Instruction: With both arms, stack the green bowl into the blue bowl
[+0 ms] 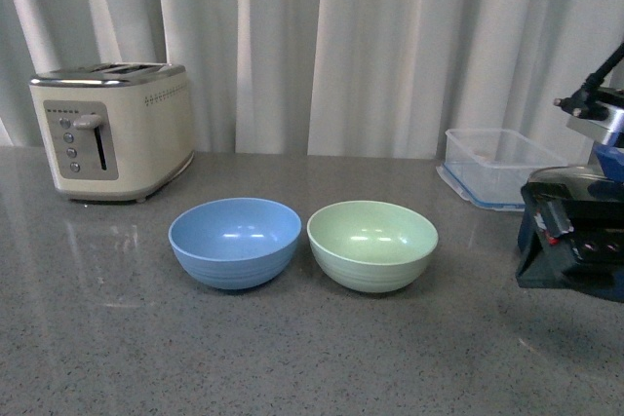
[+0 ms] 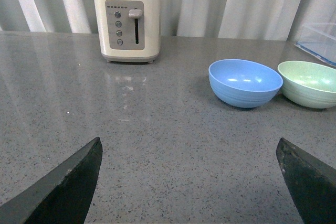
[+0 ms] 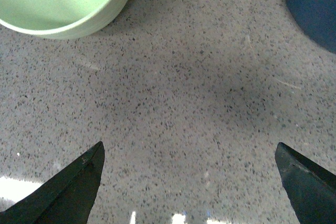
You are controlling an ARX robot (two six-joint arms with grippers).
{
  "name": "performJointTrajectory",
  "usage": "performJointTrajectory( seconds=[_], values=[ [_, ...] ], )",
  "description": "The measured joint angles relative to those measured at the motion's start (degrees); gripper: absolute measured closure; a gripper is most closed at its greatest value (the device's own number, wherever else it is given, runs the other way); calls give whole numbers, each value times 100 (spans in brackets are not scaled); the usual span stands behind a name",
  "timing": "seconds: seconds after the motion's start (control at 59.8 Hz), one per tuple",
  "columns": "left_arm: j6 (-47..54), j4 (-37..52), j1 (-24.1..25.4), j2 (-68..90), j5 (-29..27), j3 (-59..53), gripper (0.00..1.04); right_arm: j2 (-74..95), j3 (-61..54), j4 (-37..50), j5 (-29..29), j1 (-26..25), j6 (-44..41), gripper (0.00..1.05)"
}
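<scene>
my left gripper (image 2: 188,153) hangs low over the grey speckled stone table (image 2: 157,129), its two black fingers (image 2: 68,187) spread wide with nothing between them. ahead of it the light sky-blue round bowl (image 2: 245,82) and the pale mint-green round bowl (image 2: 310,83) sit upright side by side, just beside each other. my right gripper (image 3: 188,156) is also spread wide and holds nothing, pointing down at bare table close to the green bowl's wall. a dark blue rounded thing (image 3: 314,3) shows at the edge of that view, and i cannot tell what it is.

from the front, the blue bowl is left of the green one, both empty. a cream two-slot toaster (image 1: 112,129) stands back left, and a clear plastic container (image 1: 497,165) back right. my right arm (image 1: 575,231) shows at the right edge.
</scene>
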Motion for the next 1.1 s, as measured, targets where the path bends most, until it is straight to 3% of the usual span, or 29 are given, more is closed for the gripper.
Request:
performJointTrajectory(
  seconds=[0.753,1.104],
  values=[
    [0,0,0,0,0,0,7,2629,2905,-232,-116,138,-35,10],
    [0,0,0,0,-2,0,7,3123,3283,-280,-125,184,-74,10]
  ],
)
